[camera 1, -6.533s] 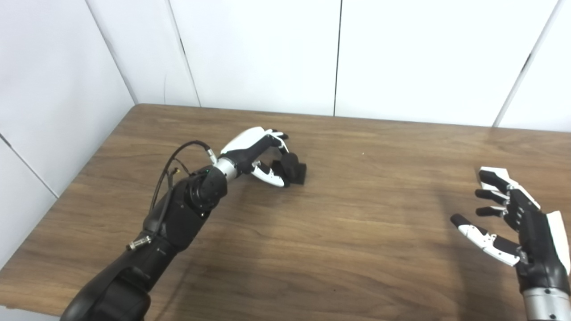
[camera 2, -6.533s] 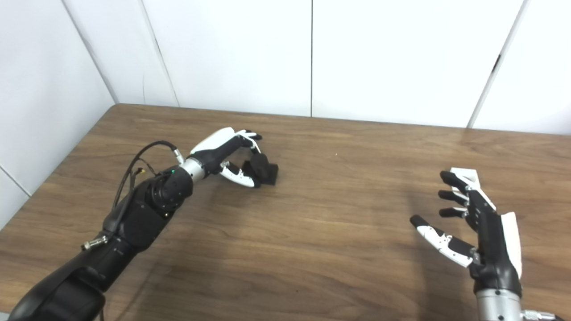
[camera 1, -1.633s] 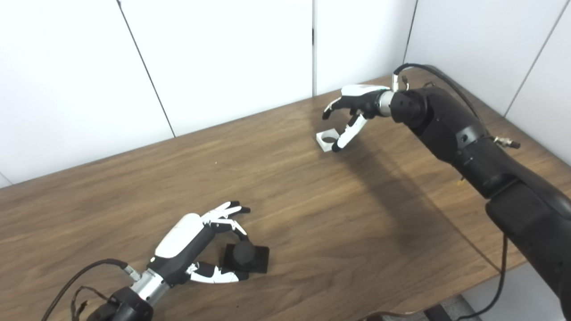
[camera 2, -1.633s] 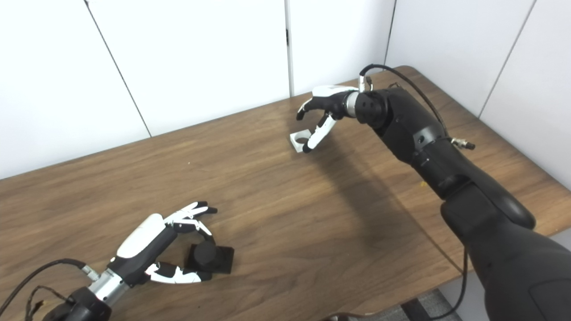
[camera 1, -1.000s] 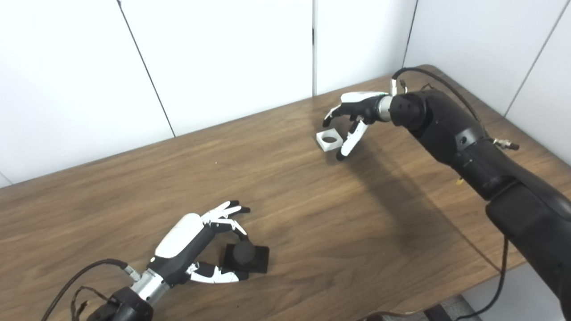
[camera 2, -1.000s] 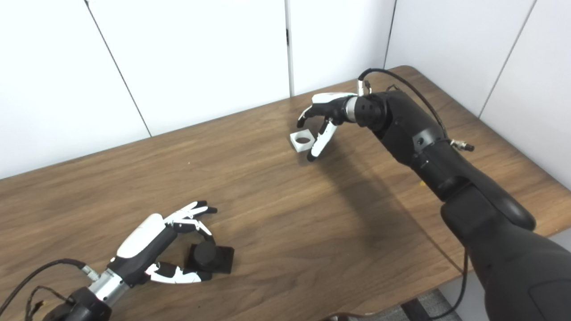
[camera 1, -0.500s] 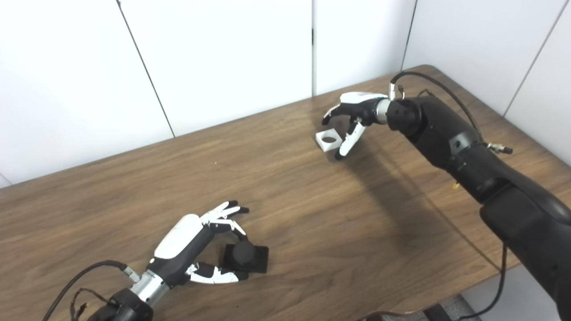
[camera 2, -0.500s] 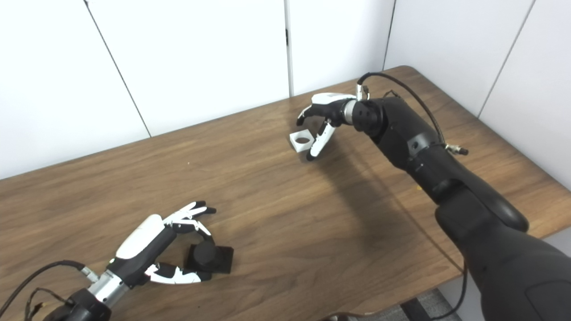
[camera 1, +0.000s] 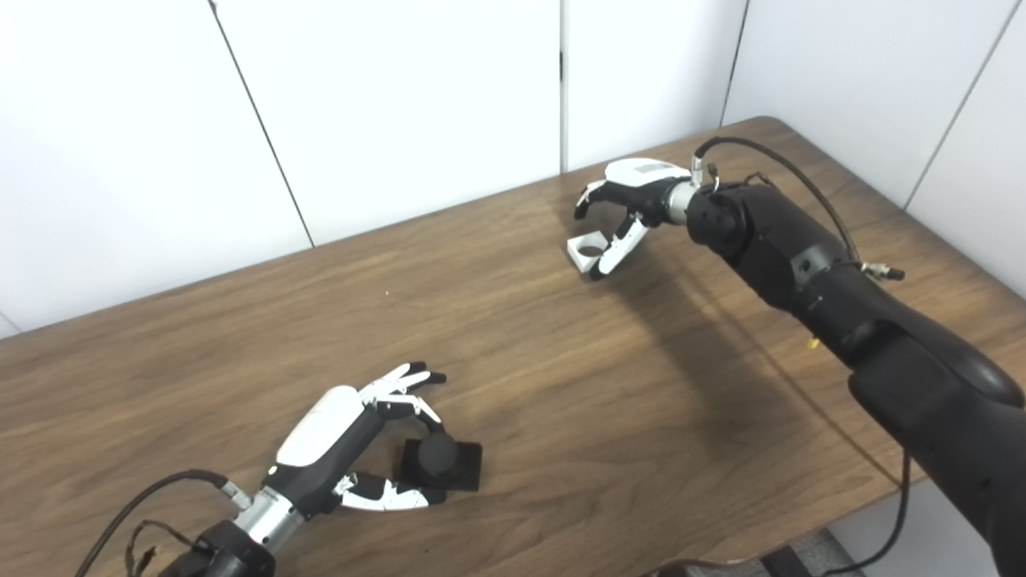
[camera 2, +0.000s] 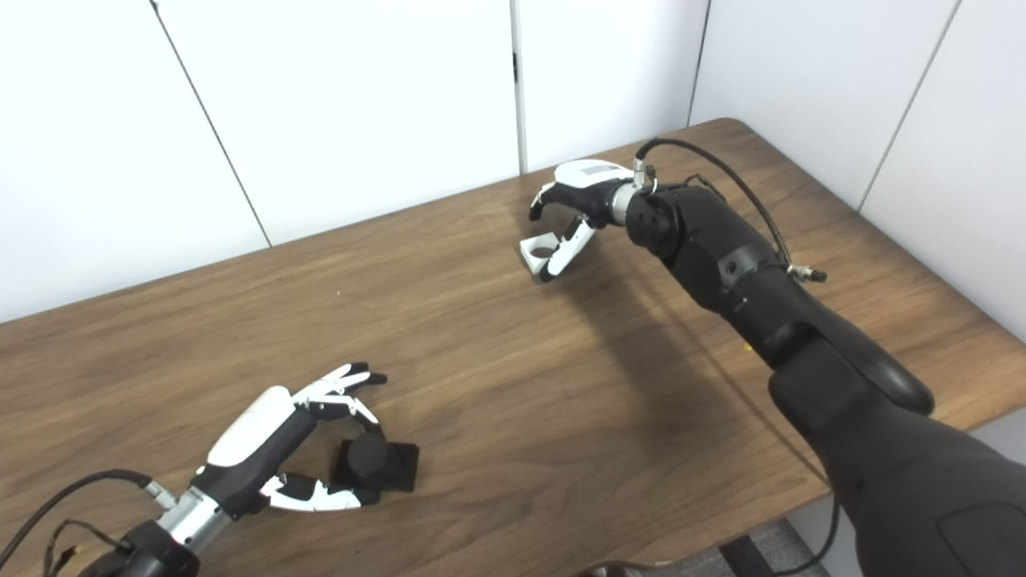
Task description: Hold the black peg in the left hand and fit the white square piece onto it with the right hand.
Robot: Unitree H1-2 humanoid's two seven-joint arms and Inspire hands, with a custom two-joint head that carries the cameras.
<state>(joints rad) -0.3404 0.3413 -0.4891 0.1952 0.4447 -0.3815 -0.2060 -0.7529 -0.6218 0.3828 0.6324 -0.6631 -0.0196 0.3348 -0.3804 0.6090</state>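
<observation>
near the far edge, white square piece (camera 1: 587, 250) with round hole, right hand (camera 1: 629, 208) spread around it

My left hand (camera 1: 353, 449) lies low at the near left, fingers spread and curved, thumb stretched out below them. My right arm reaches far across; my right hand (camera 1: 621, 212) hangs with fingers curled apart, thumb pointing down.

Camera: swung right since 6.5 s ago, bringing the table's (camera 1: 513, 336) right end into view.
Right hand (camera 1: 621, 200): then hovering open near the front edge, now reached far across, fingers and thumb curled around the white square piece (camera 1: 585, 250).
</observation>
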